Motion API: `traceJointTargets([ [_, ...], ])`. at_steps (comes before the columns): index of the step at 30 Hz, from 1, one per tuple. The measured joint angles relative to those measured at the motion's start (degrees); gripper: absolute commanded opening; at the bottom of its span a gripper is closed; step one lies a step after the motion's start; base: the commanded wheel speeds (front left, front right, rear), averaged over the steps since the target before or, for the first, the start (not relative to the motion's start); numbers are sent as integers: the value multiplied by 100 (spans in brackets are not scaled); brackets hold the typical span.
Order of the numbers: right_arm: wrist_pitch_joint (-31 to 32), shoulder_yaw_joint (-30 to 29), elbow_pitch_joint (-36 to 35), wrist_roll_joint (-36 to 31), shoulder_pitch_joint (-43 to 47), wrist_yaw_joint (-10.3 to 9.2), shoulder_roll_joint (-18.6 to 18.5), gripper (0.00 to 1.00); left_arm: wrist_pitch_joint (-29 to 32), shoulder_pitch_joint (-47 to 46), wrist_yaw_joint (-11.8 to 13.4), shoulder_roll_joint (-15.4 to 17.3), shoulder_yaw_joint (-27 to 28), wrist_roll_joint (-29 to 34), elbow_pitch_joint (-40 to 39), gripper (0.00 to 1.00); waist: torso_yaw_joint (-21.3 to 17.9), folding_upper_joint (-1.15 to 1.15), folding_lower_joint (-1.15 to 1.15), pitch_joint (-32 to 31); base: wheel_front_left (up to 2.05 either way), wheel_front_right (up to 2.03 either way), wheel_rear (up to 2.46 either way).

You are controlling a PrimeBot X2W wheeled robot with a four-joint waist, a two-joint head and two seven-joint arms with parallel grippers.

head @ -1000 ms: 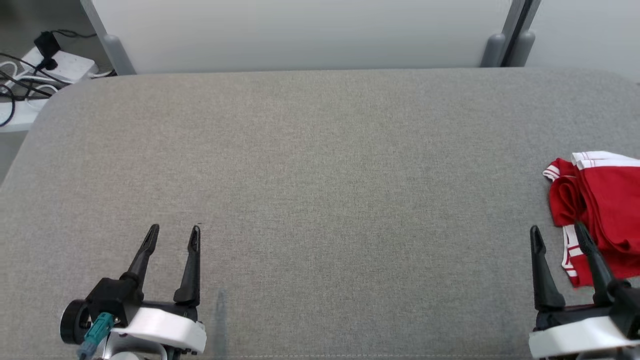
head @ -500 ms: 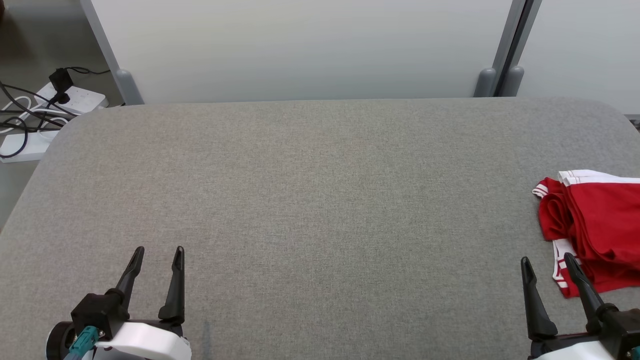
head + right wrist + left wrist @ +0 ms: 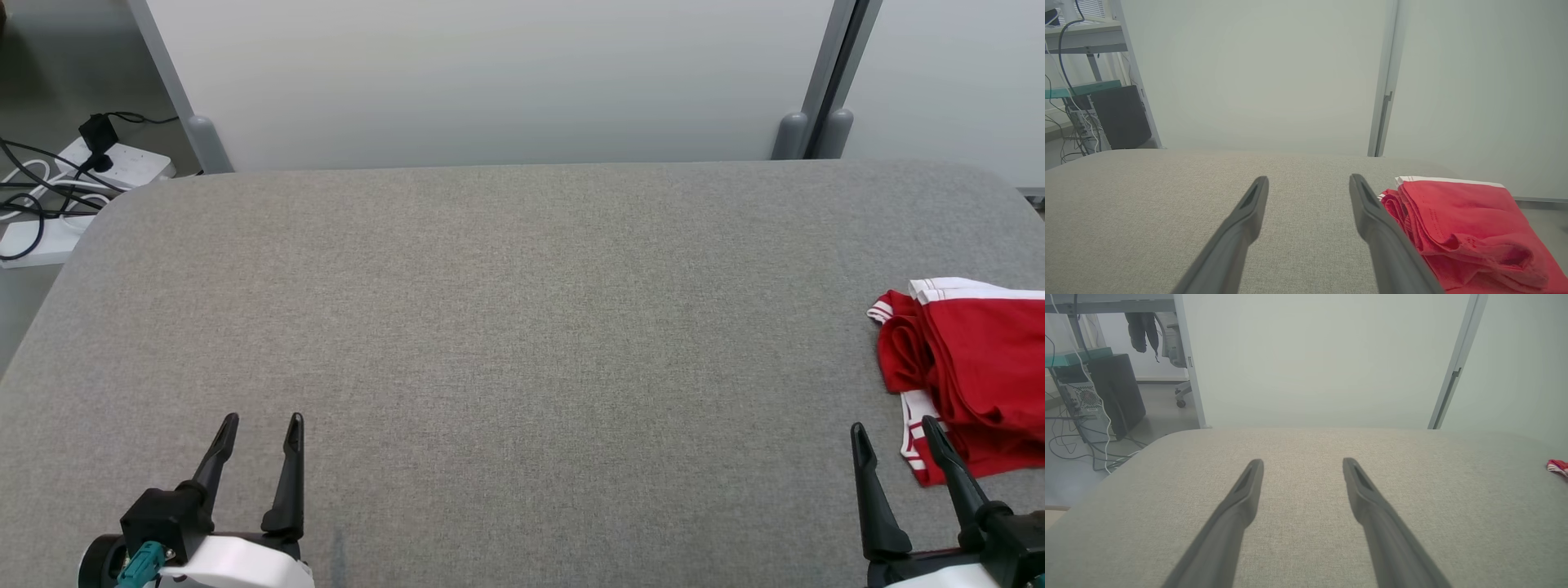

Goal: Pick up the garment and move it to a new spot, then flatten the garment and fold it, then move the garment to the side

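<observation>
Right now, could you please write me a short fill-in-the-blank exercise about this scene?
1. The fabric-covered table is ___ in colour.
2. The red garment with white trim lies at its ___ edge.
3. The left gripper is ___ and empty.
4. The right gripper, beside the garment, is also ___.
Missing words: grey, right, open, open.

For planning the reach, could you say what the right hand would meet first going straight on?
The right hand likely meets only bare grey fabric tabletop; the folded red-and-white garment lies just right of its line.
</observation>
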Motion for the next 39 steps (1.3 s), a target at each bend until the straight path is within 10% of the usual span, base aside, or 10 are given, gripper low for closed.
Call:
traceJointTargets([
  [22,-2,4,1,65,-1,0,1,100,7,0,101,103,-74,-89,-47,100,52,0,0,7,0,0,0],
  [23,-2,2,38,66,1,0,7,0,7,2,100,94,-77,-89,0,0,52,0,0,6,0,0,0],
  [39,80,11,425,935,59,0,45,0,210,230,48,-90,-51,-788,331,0,35,0,2,11,0,0,0],
])
